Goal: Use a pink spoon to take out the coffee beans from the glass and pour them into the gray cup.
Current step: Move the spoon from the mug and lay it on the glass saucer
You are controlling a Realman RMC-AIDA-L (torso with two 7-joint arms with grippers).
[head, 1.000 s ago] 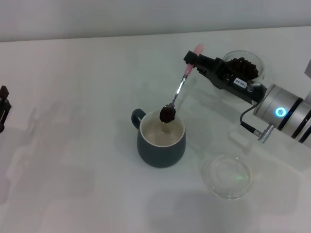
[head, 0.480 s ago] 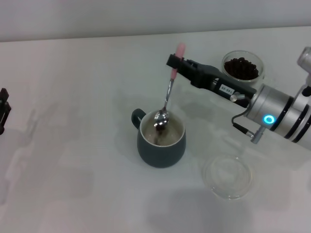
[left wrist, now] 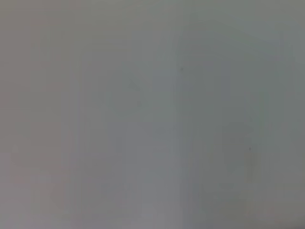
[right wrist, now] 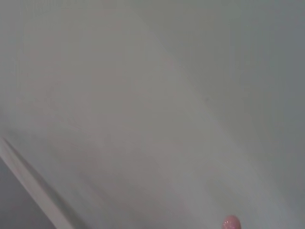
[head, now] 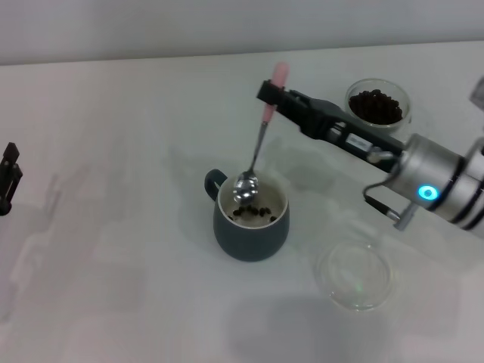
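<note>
My right gripper [head: 269, 97] is shut on the pale pink handle of the pink spoon [head: 257, 155]. The spoon hangs steeply, its silver bowl empty and tipped over the gray cup [head: 251, 224] at the table's middle. Several coffee beans [head: 255, 214] lie on the cup's cream-white bottom. The glass [head: 376, 104] with a heap of dark beans stands at the far right behind my right arm. The spoon handle's pink tip [right wrist: 231, 223] shows in the right wrist view. My left gripper [head: 7, 178] is parked at the far left edge.
A flat clear glass saucer [head: 354, 274] lies on the white table [head: 113, 227] to the front right of the gray cup. The left wrist view shows only bare table surface.
The spoon, full of beans over the cup a second ago, has tipped. The beans have dropped into the gray cup. My right gripper has moved left and a little nearer.
</note>
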